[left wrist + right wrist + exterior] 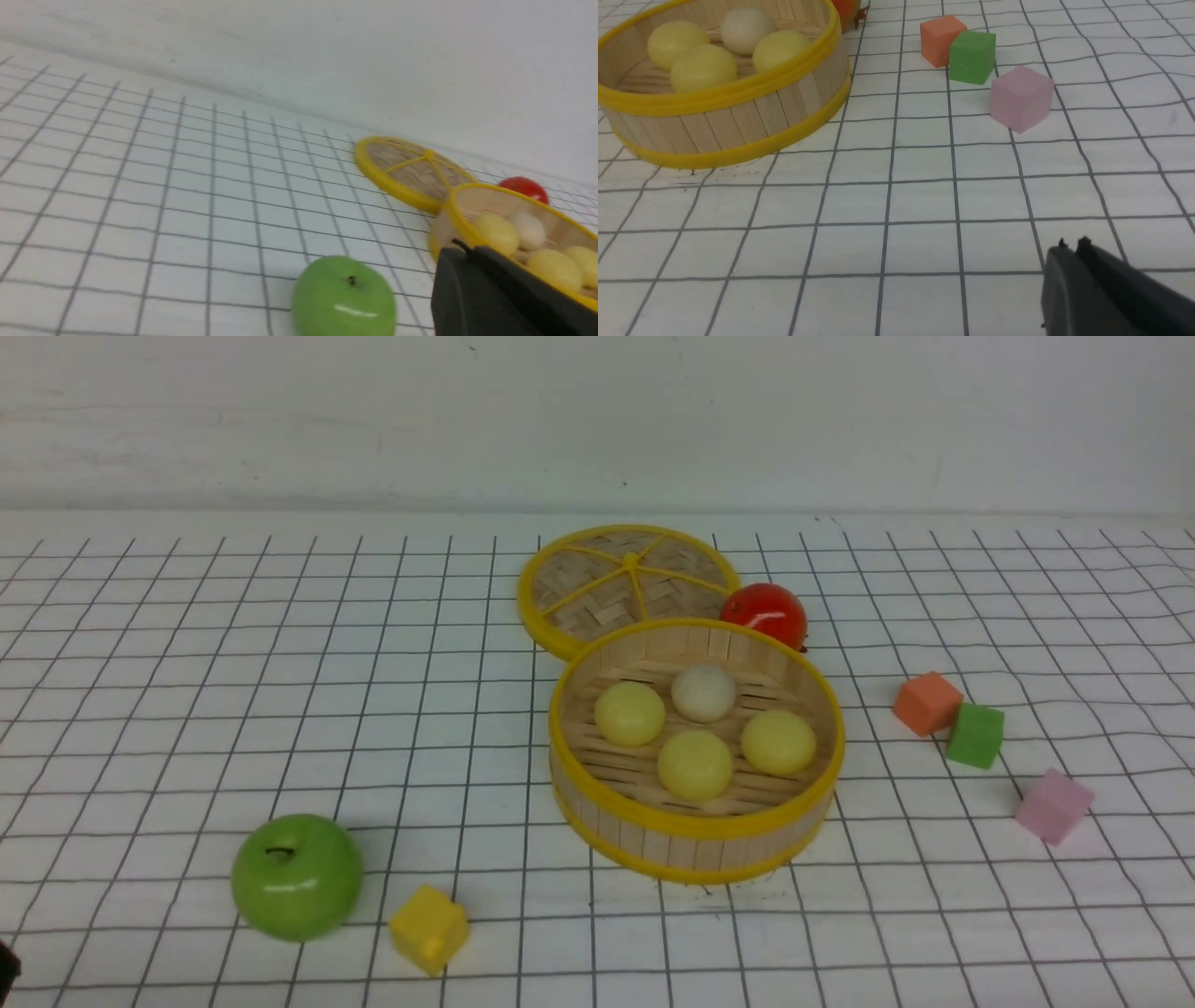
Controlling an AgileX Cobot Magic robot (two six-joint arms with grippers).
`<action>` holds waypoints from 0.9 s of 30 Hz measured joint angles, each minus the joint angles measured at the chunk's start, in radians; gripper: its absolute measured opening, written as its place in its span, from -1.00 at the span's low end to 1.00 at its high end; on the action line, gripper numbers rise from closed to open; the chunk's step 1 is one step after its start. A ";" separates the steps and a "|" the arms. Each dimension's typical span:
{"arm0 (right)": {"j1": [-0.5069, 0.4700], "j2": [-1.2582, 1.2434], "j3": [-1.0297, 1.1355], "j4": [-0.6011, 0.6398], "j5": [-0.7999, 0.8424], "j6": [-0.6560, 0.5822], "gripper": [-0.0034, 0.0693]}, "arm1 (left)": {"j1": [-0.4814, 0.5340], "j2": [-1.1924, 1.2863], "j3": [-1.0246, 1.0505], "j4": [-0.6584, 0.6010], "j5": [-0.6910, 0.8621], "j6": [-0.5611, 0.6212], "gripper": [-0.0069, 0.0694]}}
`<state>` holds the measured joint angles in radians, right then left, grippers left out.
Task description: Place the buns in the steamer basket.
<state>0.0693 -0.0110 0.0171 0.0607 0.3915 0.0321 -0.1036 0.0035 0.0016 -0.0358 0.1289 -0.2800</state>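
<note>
The steamer basket (695, 840) stands at the table's middle, a round bamboo tub with yellow rims. Inside it lie several buns: three pale yellow ones (630, 713) (695, 764) (778, 741) and an off-white one (703, 692). The wrist views show the basket (455, 210) (738, 121) with the buns (496, 233) (703, 67) in it. My left gripper (467, 252) is shut and empty, pulled back near the green apple. My right gripper (1071, 247) is shut with nothing in it, low over bare table, well clear of the basket. Only a sliver of my left gripper shows in the front view.
A flat woven lid (630, 583) lies behind the basket, with a red tomato (766, 613) beside it. A green apple (297, 876) and a yellow cube (428, 929) sit at front left. Orange (926, 703), green (976, 735) and pink (1053, 805) cubes lie to the right.
</note>
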 joint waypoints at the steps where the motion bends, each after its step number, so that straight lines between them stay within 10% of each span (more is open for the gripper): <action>1: 0.000 0.000 0.000 0.000 0.000 0.000 -0.85 | 0.005 -0.004 0.000 0.000 0.000 -0.001 -0.85; 6: 0.000 0.000 0.000 0.001 -0.001 0.000 -0.82 | 0.018 -0.013 0.030 0.007 0.233 -0.007 -0.85; 27: 0.000 0.000 0.000 0.001 -0.001 0.000 -0.74 | 0.017 -0.014 0.030 -0.009 0.248 -0.059 -0.85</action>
<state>0.0693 -0.0110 0.0171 0.0618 0.3906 0.0321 -0.0864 -0.0104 0.0312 -0.0452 0.3770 -0.3386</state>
